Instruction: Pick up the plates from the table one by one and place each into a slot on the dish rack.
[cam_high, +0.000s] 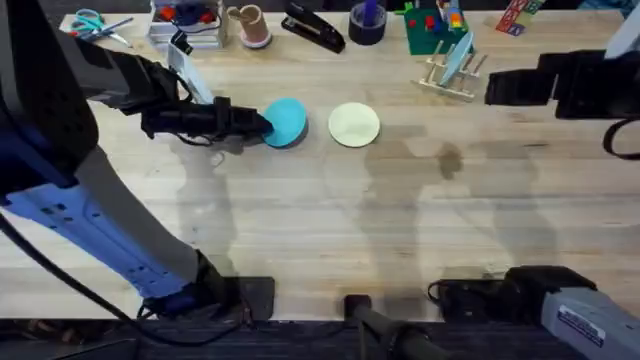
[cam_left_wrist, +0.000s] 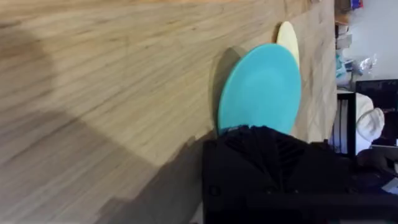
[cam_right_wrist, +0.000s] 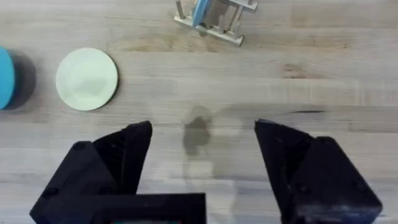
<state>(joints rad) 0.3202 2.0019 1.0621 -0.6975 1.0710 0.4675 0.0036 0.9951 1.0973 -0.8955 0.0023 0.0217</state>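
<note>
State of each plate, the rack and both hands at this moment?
blue plate: tilted off the table, gripped at its edge by the left hand
cream plate: flat on the table, untouched
dish rack: already holds one pale blue plate
right hand: open, empty

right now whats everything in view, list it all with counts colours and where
blue plate: 1, bright blue, left-centre of table, tilted, edge at the left tool
cream plate: 1, pale yellow, flat beside the blue plate
dish rack: 1, light wood, far right of centre, a pale blue plate already in a slot
table: 1, light wood planks
stapler: 1, black, far edge
cup: 1, dark, a purple thing standing in it, far edge
scissors: 1, teal handles, far left corner
left tool: 1, black, at the blue plate
right tool: 1, black, open above bare table
</note>
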